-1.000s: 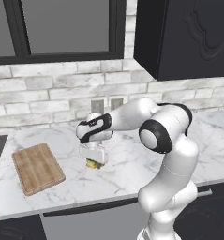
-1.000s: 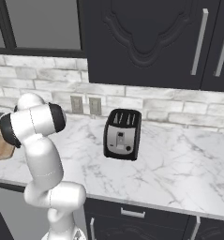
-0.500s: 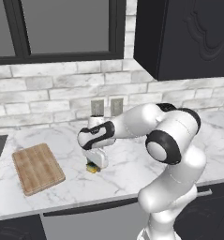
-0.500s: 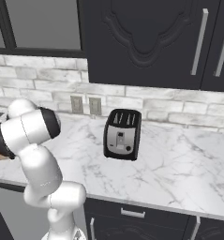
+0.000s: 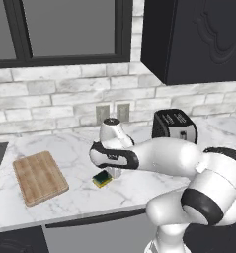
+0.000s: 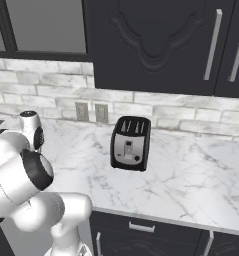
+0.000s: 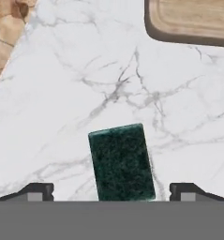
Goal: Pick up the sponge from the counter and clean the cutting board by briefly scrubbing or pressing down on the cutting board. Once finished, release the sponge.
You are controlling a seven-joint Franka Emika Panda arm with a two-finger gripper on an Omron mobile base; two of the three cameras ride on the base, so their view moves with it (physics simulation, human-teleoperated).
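Nearest the front edge of the counter (image 5: 65, 202), the white arm reached leftward, its gripper (image 7: 111, 190) poised just to the right of the sponge (image 5: 102, 179). In the hand view the two fingertips (image 7: 38, 191) stood wide apart, one on either side of the sponge (image 7: 122, 161), with bare marble between each tip and the sponge's long edges; nothing was held. The sponge lay flat on the counter, green face up, its yellow body visible at the side in the left base view. Open marble separated the sponge from the cutting board (image 5: 39, 177), which lay to its left in the left base view, near but apart from it, slightly skewed to the counter's front edge. In the hand view one rounded corner of the board (image 7: 190, 21) showed at the top right, with a broad stretch of free counter (image 7: 85, 84) below it. Farther back, a black toaster (image 5: 174, 126) stood to the right, well apart from the sponge. Two wall outlets (image 5: 112, 112) sat in the grey brick wall (image 5: 45, 99) behind the counter, under a window (image 5: 65, 27) and dark cabinets (image 5: 198, 37).
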